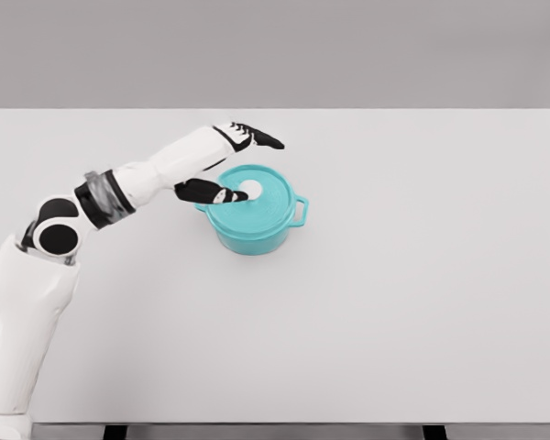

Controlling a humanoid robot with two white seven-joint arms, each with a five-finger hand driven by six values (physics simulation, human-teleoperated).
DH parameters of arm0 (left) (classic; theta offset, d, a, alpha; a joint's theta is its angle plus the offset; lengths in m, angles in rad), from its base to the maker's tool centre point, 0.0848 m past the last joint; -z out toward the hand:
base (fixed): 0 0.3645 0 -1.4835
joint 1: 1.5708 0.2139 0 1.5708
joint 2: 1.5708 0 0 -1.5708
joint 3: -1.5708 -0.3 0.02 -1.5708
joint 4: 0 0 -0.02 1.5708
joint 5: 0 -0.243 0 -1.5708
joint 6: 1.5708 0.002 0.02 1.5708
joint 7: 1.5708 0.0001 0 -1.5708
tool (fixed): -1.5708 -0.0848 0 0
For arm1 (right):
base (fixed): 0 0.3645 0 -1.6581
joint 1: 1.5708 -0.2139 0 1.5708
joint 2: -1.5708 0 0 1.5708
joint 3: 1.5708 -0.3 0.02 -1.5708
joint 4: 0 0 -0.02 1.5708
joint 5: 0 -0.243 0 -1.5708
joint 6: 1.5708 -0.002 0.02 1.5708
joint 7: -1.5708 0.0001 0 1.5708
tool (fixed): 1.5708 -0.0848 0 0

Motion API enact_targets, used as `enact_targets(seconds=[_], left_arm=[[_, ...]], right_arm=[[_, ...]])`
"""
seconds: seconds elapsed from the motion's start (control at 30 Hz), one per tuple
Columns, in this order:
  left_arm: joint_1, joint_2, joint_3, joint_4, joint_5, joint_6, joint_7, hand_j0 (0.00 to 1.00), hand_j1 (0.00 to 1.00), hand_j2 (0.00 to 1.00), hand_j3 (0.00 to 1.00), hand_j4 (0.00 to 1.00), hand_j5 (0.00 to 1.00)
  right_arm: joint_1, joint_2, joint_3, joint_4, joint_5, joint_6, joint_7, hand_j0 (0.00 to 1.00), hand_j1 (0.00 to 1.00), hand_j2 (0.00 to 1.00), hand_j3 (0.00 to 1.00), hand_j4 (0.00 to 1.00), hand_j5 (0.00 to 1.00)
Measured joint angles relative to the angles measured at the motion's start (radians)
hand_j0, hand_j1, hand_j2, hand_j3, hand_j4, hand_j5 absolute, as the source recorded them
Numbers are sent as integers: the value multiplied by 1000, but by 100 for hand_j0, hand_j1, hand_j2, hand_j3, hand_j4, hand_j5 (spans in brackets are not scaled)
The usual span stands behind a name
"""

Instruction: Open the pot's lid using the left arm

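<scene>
White left arm, seven-jointed, is seen entering at the lower left corner of the picture and is extended across the left part of the table toward its middle. Left hand is held at the pot's left side, spread apart: the upper black-tipped fingers are stretched out straight beyond the far rim of the pot, pressed close together and touching nothing, while the thumb is laid over the left part of the lid, its tip reaching just beside the knob; contact with the knob cannot be told. Teal pot is placed slightly left of the table's centre, well apart from every edge, with one side handle shown on its right. Teal lid is seated flat on the pot, closed. White round knob is set at the lid's centre. Nothing is gripped by the hand.
</scene>
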State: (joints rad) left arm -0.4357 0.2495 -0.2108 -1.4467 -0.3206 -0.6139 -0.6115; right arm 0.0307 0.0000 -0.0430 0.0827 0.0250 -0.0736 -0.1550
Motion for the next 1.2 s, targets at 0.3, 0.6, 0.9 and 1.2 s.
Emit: enact_targets(seconds=[0.3, 0.6, 0.9, 1.2], left_arm=[[28, 7, -27, -2, 73, 0, 0, 79, 79, 79, 79, 79, 79], [37, 8, -29, 16, 79, 8, 0, 76, 76, 76, 76, 76, 76], [29, 5, -29, 65, 78, 12, 0, 76, 76, 76, 76, 76, 76], [26, 0, -37, 117, 78, 22, 0, 76, 76, 76, 76, 76, 76]], right_arm=[[0, 0, 0, 0, 0, 0, 0, 100, 100, 100, 100, 100, 100], [0, 0, 0, 0, 0, 0, 0, 100, 100, 100, 100, 100, 100], [0, 0, 0, 0, 0, 0, 0, 100, 100, 100, 100, 100, 100], [0, 0, 0, 0, 0, 0, 0, 100, 100, 100, 100, 100, 100]])
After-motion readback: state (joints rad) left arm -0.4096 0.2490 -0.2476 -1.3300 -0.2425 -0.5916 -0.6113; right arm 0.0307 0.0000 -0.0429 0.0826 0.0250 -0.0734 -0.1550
